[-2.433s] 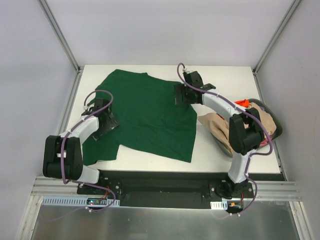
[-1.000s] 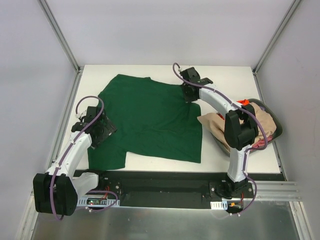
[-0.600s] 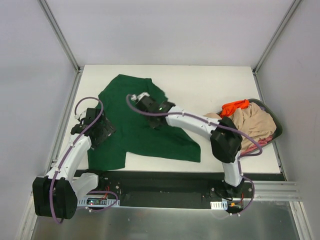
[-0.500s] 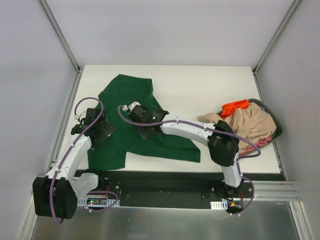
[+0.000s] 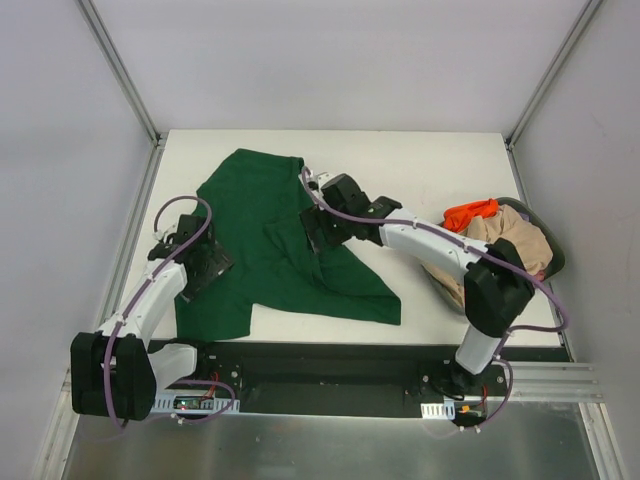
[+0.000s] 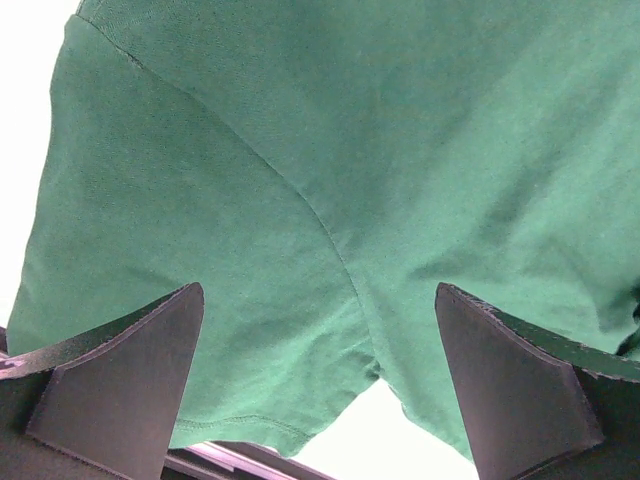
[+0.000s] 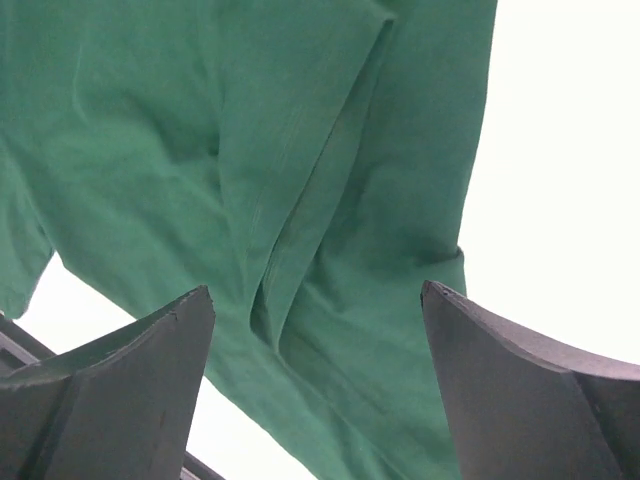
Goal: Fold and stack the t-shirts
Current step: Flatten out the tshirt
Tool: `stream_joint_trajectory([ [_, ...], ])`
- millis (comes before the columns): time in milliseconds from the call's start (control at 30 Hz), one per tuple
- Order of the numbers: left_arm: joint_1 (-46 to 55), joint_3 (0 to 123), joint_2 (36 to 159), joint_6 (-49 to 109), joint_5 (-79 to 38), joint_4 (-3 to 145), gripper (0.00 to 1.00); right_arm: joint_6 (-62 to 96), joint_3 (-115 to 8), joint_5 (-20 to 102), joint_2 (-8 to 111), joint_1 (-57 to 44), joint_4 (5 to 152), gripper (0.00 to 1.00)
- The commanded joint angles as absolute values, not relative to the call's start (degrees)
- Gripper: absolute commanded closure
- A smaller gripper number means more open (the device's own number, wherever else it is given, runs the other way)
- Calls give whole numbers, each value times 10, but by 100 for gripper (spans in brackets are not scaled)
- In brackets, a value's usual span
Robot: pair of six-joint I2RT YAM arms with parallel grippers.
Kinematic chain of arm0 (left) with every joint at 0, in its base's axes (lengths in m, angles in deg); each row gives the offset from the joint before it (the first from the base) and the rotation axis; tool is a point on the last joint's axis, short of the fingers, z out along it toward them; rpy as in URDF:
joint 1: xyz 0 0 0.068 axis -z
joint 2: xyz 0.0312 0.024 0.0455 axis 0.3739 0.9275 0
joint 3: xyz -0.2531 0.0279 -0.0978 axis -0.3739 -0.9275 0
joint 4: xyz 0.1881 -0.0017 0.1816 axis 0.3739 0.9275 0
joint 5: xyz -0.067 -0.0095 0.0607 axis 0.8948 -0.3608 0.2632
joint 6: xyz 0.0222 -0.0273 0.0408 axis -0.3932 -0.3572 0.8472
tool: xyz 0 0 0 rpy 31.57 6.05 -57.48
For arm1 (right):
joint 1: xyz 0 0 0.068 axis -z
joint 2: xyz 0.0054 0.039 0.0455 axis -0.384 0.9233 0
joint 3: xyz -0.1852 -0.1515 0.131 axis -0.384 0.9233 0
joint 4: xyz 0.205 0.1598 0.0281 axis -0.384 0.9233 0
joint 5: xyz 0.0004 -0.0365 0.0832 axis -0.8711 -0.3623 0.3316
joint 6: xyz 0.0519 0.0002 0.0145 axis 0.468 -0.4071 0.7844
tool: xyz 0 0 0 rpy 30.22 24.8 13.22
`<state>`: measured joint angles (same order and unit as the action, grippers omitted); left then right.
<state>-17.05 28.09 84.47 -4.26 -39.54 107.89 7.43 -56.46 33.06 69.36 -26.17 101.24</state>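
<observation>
Our right claw (image 5: 318, 234), released, hangs over the green shirt (image 5: 255, 205) at its fold; our left claw (image 5: 205, 262), released, over the left sleeve (image 6: 150, 240).

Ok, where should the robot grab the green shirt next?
Probably the folded-over flap near the shirt's middle, with the right gripper: it lies on top, and those open jaws hover above it.

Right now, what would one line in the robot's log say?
green shirt: on table, right side folded over | left gripper: open above sleeve | right gripper: open above fold | basket: holds more shirts
</observation>
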Motion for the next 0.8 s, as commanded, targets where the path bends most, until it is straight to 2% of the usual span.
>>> stream_joint_trajectory([
  [0, -167, 283, 868, -40, -395, 1073, 1, 92, -607, 428, 739, -232, 964, 13],
  [500, -167, 291, 929, -43, -395, 1064, 1, 39, -832, 403, 966, -213, 1007, 16],
  [733, -167, 294, 935, -42, -398, 1062, 1, 46, -840, 446, 974, -214, 1011, 43],
  [767, -167, 294, 934, -43, -402, 1061, 1, 48, -840, 453, 973, -214, 1012, 49],
])
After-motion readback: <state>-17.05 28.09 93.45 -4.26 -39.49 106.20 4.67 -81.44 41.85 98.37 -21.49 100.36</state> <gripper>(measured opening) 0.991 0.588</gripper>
